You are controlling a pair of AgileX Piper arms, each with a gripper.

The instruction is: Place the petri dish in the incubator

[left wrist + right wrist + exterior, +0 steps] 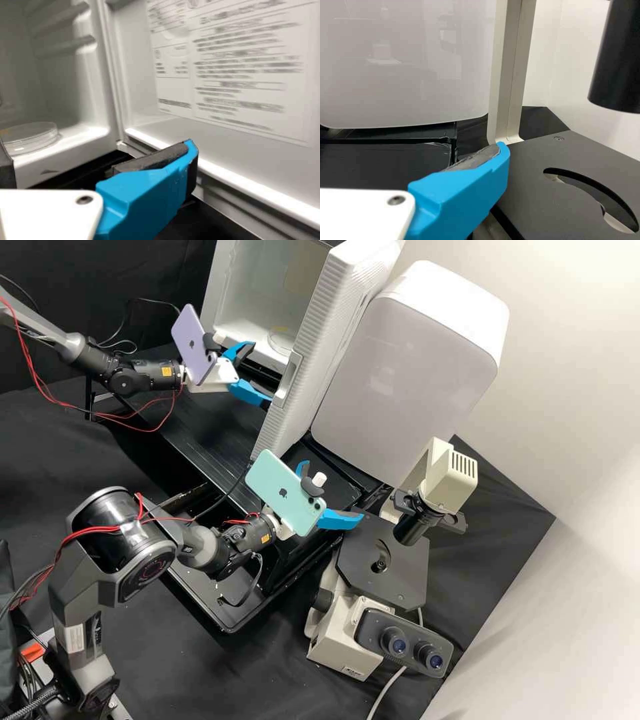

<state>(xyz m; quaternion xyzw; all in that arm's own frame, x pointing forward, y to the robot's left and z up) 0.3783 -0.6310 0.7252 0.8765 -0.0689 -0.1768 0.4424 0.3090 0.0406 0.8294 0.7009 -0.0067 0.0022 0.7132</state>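
**High view:** The left gripper is held just outside the open incubator, beside its door. Its fingers are spread wide and nothing is gripped. The petri dish is seen lying inside the chamber. The right gripper is positioned near the microscope, likewise spread wide and empty.

**Left wrist view:** The petri dish is shown flat on the white chamber floor, well apart from the blue finger. A printed label is carried on the door's inner face.

**Right wrist view:** A blue finger is shown over the edge of the black stage.
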